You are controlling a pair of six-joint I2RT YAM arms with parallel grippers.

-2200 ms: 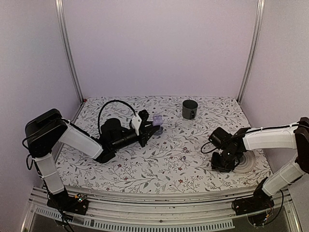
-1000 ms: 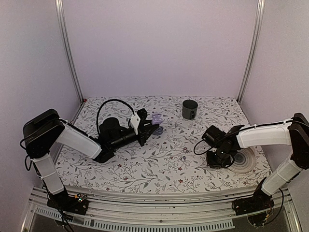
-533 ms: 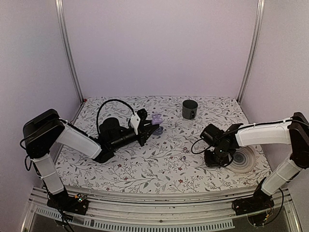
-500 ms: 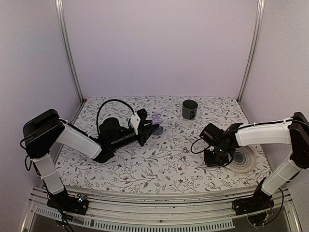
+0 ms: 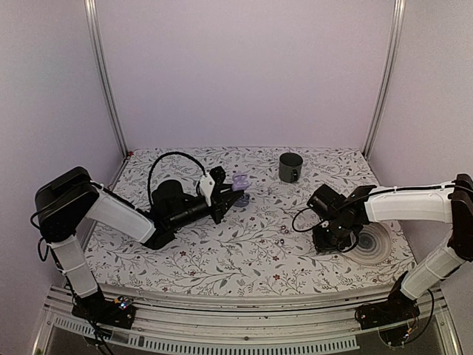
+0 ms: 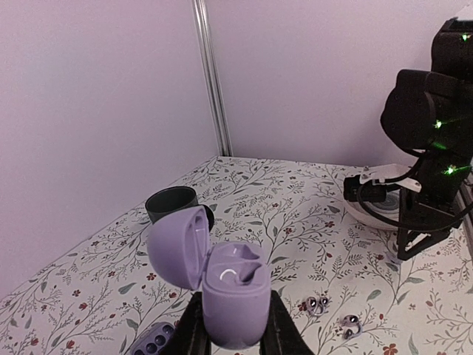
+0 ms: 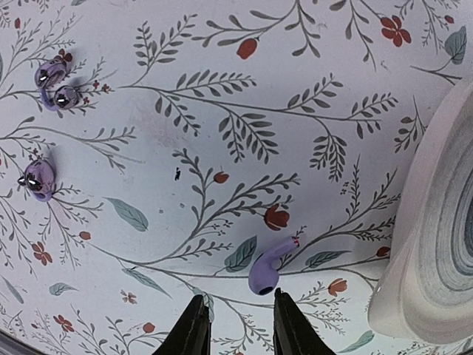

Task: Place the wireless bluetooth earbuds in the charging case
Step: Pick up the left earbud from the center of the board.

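The right arm is shifting leftward from where it was hovering over the white round piece (image 5: 375, 241) two seconds ago, and the right end effector (image 7: 238, 325) is now hanging low over the floral tabletop (image 5: 244, 255) just beside that piece. Its fingers are standing a little spread with nothing between them, and a lilac earbud (image 7: 269, 267) is lying on the cloth just ahead of the gap, untouched, stem pointing up and to the right. That is putting the earbud within reach, so the right arm is probably lining up for a pick. The move will be calling for a short advance and a careful close, since the earbud is small, rounded and likely to skid or roll. Two more small lilac pieces with shiny tips (image 7: 55, 80) are sitting well to the left; whether either is the second earbud is too small to tell. Meanwhile the left end effector (image 6: 235, 334) is staying almost where it was, pinching the lilac charging case (image 6: 230, 292) by its base and holding it above the tabletop with the lid swung open and the sockets facing up, near the dark mug (image 5: 290, 167). Both sockets are looking empty, so no earbud is seated yet.
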